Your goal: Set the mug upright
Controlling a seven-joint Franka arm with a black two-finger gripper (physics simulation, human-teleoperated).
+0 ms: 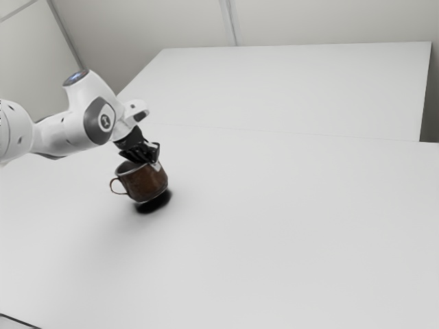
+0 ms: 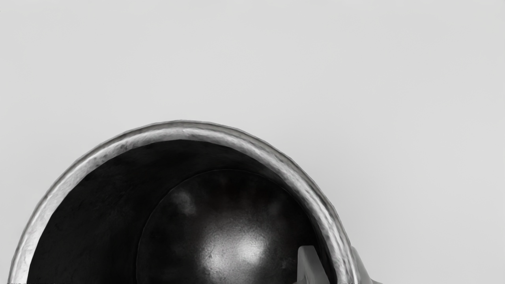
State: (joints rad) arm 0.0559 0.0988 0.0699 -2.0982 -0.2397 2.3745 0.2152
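Leaning slightly, mouth up: one brown mug (image 1: pixel 146 184), left of centre in the exterior view. Body round and rust-brown, somewhat mottled; rim (image 2: pixel 185 130) pale, worn metal; interior near-black, with a soft gleam on its floor. Handle (image 1: pixel 117 186), a thin loop, toward the exterior view's left. Mouth inclined toward the upper left of that frame, base toward the lower right; not quite upright.

Holding part: black two-finger tool (image 1: pixel 156 164), clamped on the mug's wall, one finger (image 2: pixel 309 262) inside the mouth, the other (image 2: pixel 361 264) outside. Purpose, by judgement: a pinch on the wall ties the mug to the hand's angle, so that turning the wrist can level it, and leaves the base free to meet the surface.

Beneath: a dark shadow (image 1: pixel 153 202) close under the base, which looks raised a little from the white surface (image 1: pixel 274 226), though contact at the lowest edge cannot be ruled out.

Beyond: white arm (image 1: pixel 68 130), entering at the left of the exterior frame and bent down to the mug.
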